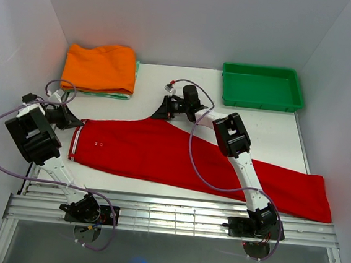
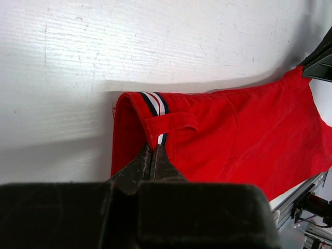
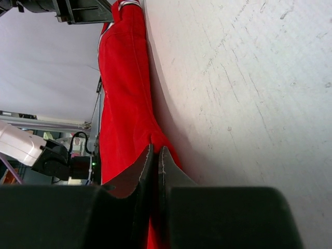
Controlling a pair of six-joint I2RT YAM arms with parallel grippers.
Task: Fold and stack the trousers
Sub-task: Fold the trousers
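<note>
The red trousers (image 1: 161,155) lie stretched across the table, waistband at the left, leg ends at the right front (image 1: 309,197). My left gripper (image 1: 75,122) is shut on the waistband's far corner, where a striped band shows (image 2: 155,106); its jaws pinch the cloth (image 2: 153,148). My right gripper (image 1: 163,113) is shut on the trousers' far edge near the crotch, with red fabric (image 3: 124,104) pinched between its jaws (image 3: 155,150).
An orange folded garment (image 1: 99,67) rests on a green one at the back left. A green tray (image 1: 262,86) stands at the back right. White walls enclose the table on three sides. A metal rail (image 1: 173,218) runs along the near edge.
</note>
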